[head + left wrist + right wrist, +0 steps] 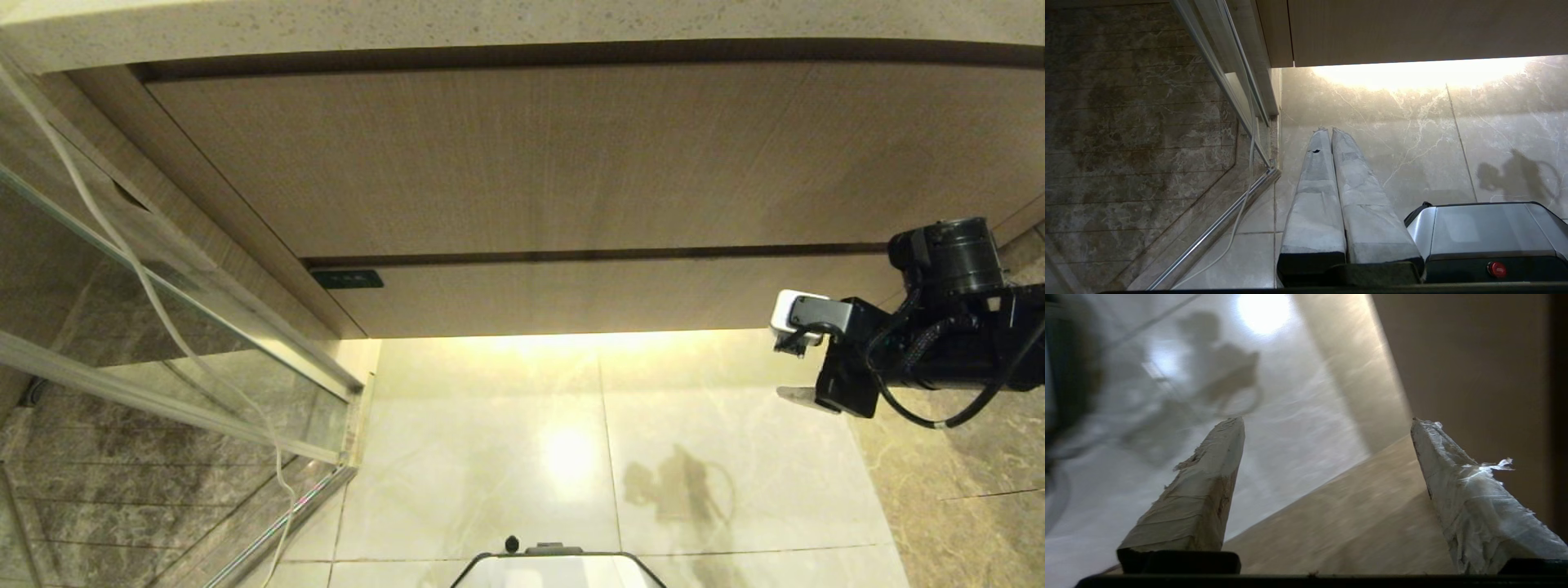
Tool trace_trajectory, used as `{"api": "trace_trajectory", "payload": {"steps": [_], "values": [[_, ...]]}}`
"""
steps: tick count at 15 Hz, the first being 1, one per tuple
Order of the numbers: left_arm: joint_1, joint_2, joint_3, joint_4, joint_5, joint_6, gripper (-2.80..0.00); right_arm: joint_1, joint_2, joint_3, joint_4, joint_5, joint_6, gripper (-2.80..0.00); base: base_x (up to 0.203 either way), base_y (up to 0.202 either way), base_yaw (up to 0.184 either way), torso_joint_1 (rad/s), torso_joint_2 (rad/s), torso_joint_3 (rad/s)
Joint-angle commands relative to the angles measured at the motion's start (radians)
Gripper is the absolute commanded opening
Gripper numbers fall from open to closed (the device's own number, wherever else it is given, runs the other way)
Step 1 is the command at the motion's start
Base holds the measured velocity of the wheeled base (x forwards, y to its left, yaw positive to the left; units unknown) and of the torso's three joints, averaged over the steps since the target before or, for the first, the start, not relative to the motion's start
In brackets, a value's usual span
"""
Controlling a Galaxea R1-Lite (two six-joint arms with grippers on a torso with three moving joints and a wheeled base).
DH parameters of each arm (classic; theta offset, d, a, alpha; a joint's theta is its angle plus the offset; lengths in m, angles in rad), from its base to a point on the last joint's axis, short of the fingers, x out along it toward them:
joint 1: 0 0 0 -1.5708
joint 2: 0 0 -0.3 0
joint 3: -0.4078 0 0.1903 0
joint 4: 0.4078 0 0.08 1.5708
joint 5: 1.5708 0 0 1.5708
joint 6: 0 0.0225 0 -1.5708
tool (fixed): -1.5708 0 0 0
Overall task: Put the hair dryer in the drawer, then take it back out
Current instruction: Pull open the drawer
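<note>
The hair dryer is out of view. The drawer (pixel 612 296) is the low wood-grain front under a taller panel (pixel 531 155), and it stands closed. My right gripper (pixel 789 369) hovers off the floor in front of the drawer's right end. In the right wrist view the right gripper (pixel 1327 422) is open, its taped fingers (pixel 1208 490) wide apart with nothing between them, and a wood-grain surface (pixel 1363 514) lies beyond. My left gripper (pixel 1329 131) is shut and empty, pointing at the floor tiles below the cabinet's left corner.
A glass shower door with a metal frame (pixel 163 269) stands at the left, and a white cable (pixel 122 237) hangs along it. The stone countertop edge (pixel 490 24) overhangs the cabinet. My base (pixel 555 567) sits on the pale marble floor (pixel 490 457).
</note>
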Motion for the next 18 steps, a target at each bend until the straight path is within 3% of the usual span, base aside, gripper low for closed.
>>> {"api": "trace_trajectory", "payload": {"steps": [1,4,9,11,13,18], "values": [[0.0,0.0,0.002,0.0,0.0,0.0,-2.8,-0.015,0.082,0.078,-0.311,0.038,-0.109,0.0,0.0,0.0,0.0,0.0,0.0,0.0],[0.0,0.0,0.001,0.0,0.0,0.0,-2.8,-0.022,0.158,0.138,-0.504,0.182,-0.144,0.0,0.0,0.0,0.0,0.0,0.0,0.0],[0.0,0.0,0.002,0.0,0.0,0.0,-2.8,-0.08,0.192,0.146,-0.525,0.366,-0.245,0.0,0.0,0.0,0.0,0.0,0.0,0.0],[0.0,0.0,0.002,0.0,0.0,0.0,-2.8,-0.101,0.223,0.147,-0.61,0.428,-0.267,0.0,0.0,0.0,0.0,0.0,0.0,0.0],[0.0,0.0,0.002,0.0,0.0,0.0,-2.8,-0.103,0.25,0.124,-0.673,0.442,-0.263,0.0,0.0,0.0,0.0,0.0,0.0,0.0],[0.0,0.0,0.001,0.0,0.0,0.0,-2.8,-0.103,0.3,0.054,-0.674,0.437,-0.254,0.0,0.0,0.0,0.0,0.0,0.0,0.0]]}}
